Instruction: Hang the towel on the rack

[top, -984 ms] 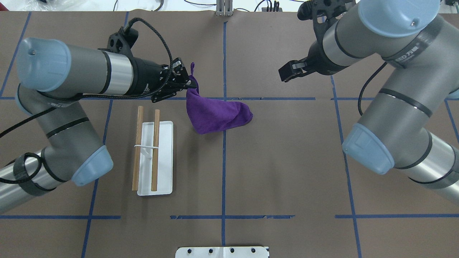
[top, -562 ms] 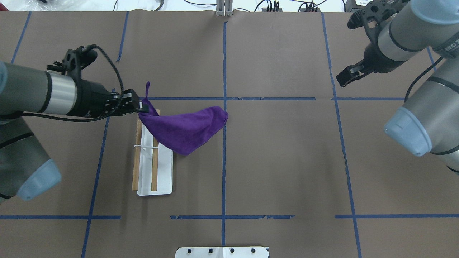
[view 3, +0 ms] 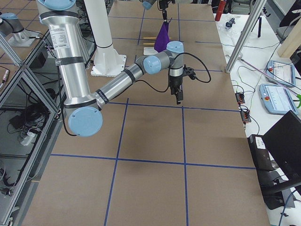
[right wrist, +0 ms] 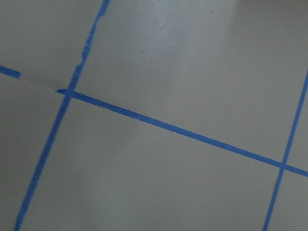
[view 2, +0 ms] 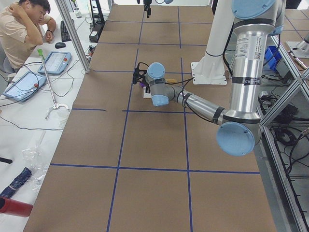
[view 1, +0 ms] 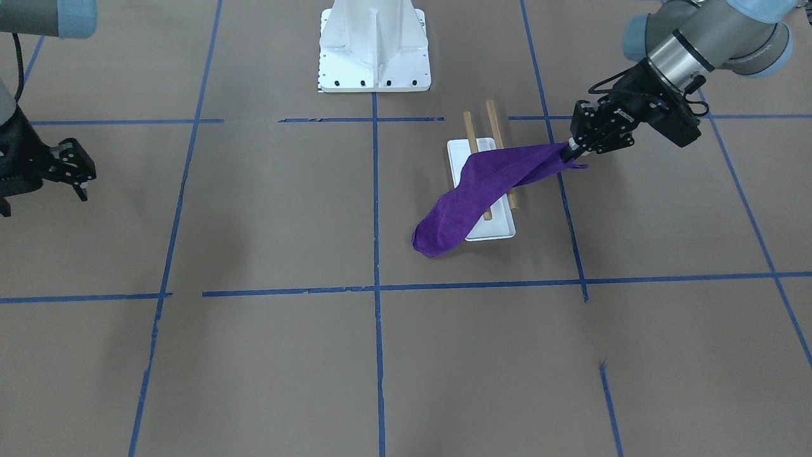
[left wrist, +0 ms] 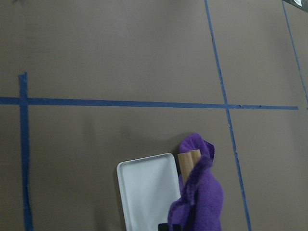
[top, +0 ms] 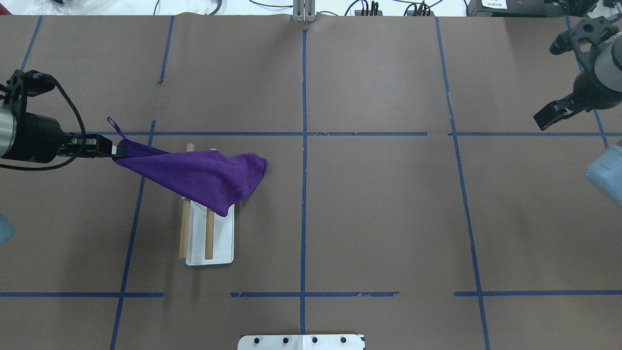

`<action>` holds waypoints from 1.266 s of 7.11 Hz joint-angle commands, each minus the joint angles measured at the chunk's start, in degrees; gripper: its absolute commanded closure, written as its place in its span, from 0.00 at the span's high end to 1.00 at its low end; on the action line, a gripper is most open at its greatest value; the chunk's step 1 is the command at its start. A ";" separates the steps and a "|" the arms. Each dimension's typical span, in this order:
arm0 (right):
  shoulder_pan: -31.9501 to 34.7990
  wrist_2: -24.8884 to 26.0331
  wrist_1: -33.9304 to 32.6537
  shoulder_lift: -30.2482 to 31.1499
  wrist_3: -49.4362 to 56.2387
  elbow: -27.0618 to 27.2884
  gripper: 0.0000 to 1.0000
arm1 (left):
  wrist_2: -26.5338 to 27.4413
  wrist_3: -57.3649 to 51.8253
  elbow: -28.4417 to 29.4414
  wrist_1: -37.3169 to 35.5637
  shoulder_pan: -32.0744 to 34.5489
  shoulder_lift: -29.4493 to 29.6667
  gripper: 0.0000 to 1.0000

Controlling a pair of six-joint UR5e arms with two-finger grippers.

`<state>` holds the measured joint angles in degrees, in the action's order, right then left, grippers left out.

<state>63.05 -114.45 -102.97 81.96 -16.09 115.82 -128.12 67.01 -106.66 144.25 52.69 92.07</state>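
Now the towel (top: 204,177) stretches over the rack (top: 221,243).

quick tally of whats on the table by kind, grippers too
towel: 1
rack: 1
pedestal: 1
grippers: 2 (left gripper, shut on the towel; right gripper, empty)
total: 5

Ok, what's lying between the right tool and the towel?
Nothing. In the overhead view, the stretch from the right tool to the towel is bare brown table, crossed only by blue tape lines.
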 commanded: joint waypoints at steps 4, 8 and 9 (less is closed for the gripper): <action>16.28 -4.59 -0.03 6.11 22.03 -6.19 1.00 | -0.28 -17.26 5.12 -1.24 4.86 -0.58 1.00; 22.19 -16.32 0.05 8.82 22.07 -14.47 1.00 | -0.28 -62.32 6.82 -28.34 24.23 -0.76 1.00; 22.64 -17.02 0.05 10.31 21.89 -14.57 1.00 | -0.11 -66.44 6.81 -37.19 29.35 0.29 1.00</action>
<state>84.74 -130.27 -103.00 90.55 5.96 101.99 -128.34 9.00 -99.79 116.92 75.30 91.52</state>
